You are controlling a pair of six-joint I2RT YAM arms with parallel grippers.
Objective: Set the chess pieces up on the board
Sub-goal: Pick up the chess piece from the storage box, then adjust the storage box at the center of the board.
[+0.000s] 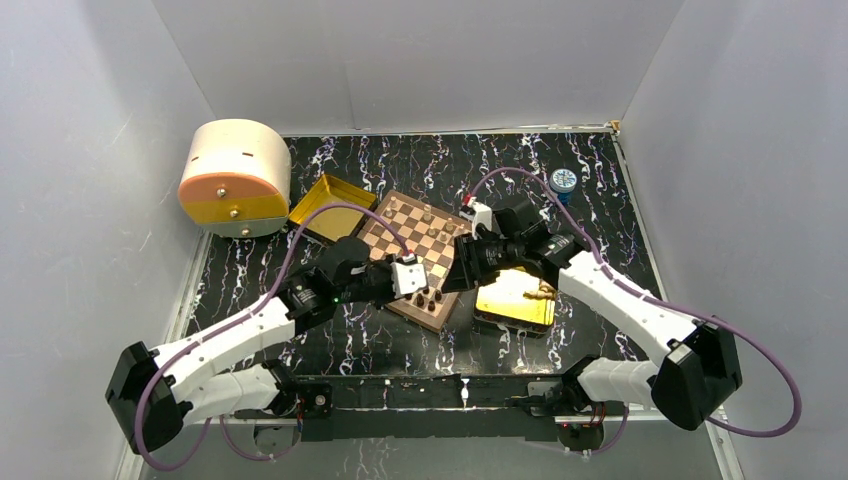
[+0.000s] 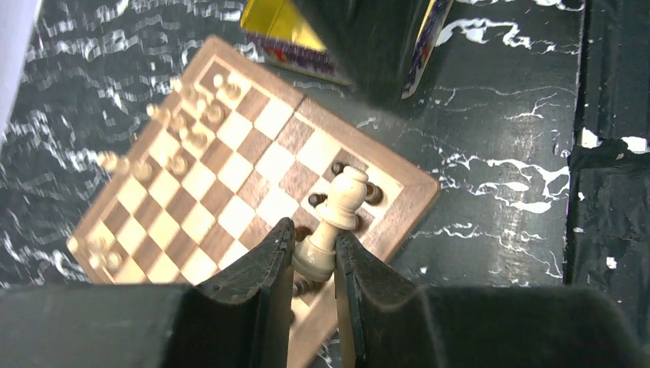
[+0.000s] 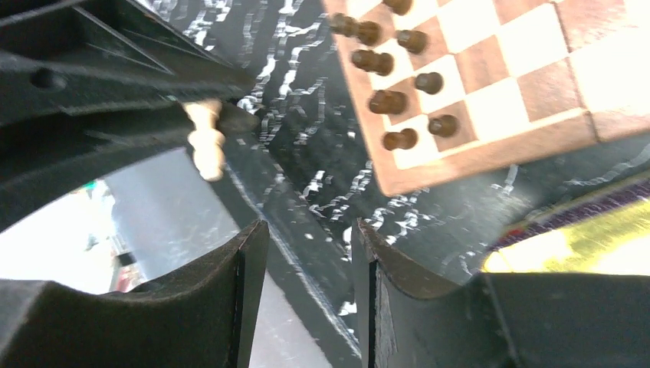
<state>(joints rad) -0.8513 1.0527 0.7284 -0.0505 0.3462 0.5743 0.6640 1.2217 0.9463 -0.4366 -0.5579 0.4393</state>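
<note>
The chessboard (image 1: 412,238) lies tilted in the middle of the table. Several dark pieces (image 1: 430,297) stand at its near corner and light pieces (image 1: 428,214) near its far edge. My left gripper (image 1: 428,284) hovers over the near corner, shut on a light tan piece (image 2: 345,195) by its base, with the piece tilted. The left wrist view shows the board (image 2: 230,180) below it, with dark pieces (image 2: 337,167) and light pieces (image 2: 192,138). My right gripper (image 3: 306,245) is open and empty, just right of the board's near corner (image 3: 490,153). It also sees the held piece (image 3: 205,140).
A gold tray (image 1: 515,300) with a light piece (image 1: 543,293) sits under my right arm. A second gold tray (image 1: 328,205) lies left of the board. A cream and orange drum (image 1: 235,178) stands at the back left, and a small blue round thing (image 1: 563,180) at the back right.
</note>
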